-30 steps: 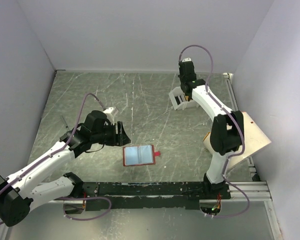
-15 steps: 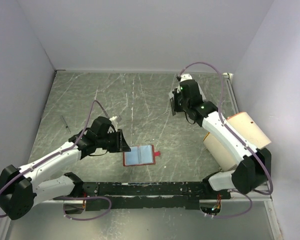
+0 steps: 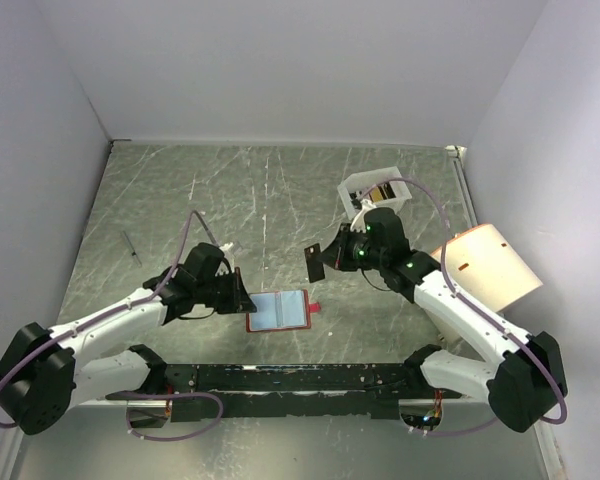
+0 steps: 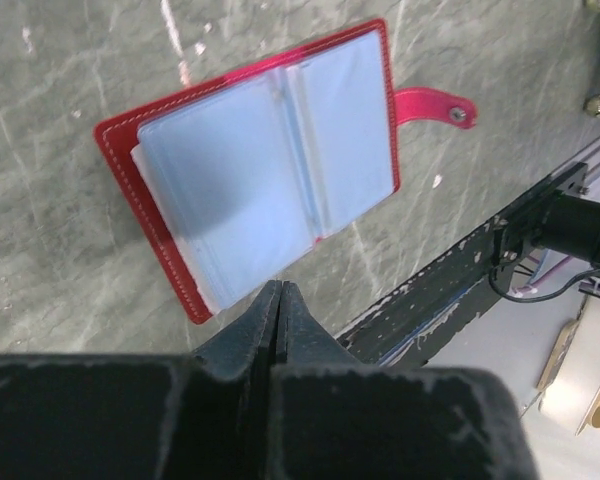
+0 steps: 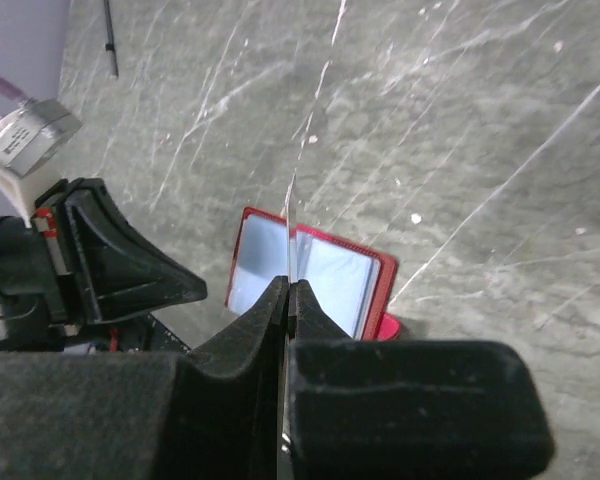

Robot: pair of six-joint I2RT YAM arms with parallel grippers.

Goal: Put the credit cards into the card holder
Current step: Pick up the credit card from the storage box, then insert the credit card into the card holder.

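While the card holder (image 3: 278,310) lies open on the bench (image 3: 180,200), pale pockets up and snap tab (image 3: 314,307) pointing right, your left tool (image 3: 244,296) sits pinched fully shut on nothing, its tips right at the holder's near-left edge. Your right tool (image 3: 328,258) is clamped tight on a dark credit card (image 3: 314,262), held on edge in the air just beyond the holder's far-right corner. Far right, the white box (image 3: 365,182) stands well apart.

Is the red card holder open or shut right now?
Open. The card holder lies spread flat, pale blue pockets facing up, its snap tab unfastened and sticking out sideways.
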